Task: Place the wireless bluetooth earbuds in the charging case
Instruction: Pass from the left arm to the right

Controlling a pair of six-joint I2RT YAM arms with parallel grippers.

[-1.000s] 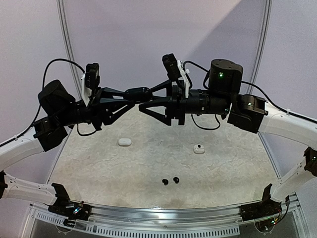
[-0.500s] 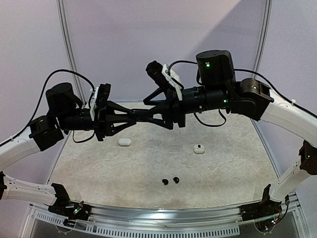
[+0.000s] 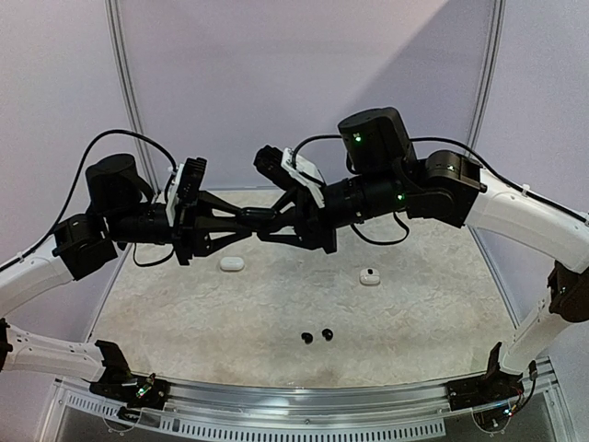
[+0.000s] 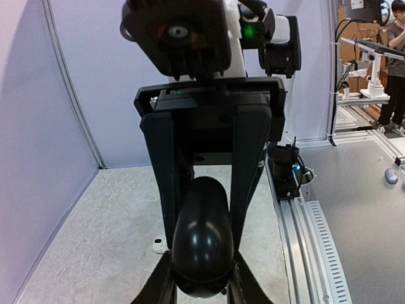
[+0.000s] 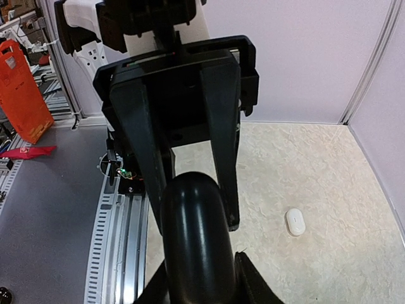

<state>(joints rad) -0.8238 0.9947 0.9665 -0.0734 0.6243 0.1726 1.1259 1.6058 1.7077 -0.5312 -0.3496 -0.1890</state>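
1. The left pincer (image 4: 201, 288) is clamping the black case (image 4: 202, 247) in mid-air. The right pincer (image 5: 199, 282) is gripping its other end, probably to take it over.
2. Black buds (image 3: 306, 337) are lying on the near bench (image 3: 184, 313) — not yet inserted.

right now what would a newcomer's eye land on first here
Two arms meet in mid-air over the pale speckled tabletop, the left arm's fingers and the right arm's fingers both closed on one glossy black rounded case. Below, two tiny round black earbuds lie near the front edge, with a small white oval case and a small white item with a dark spot farther back.
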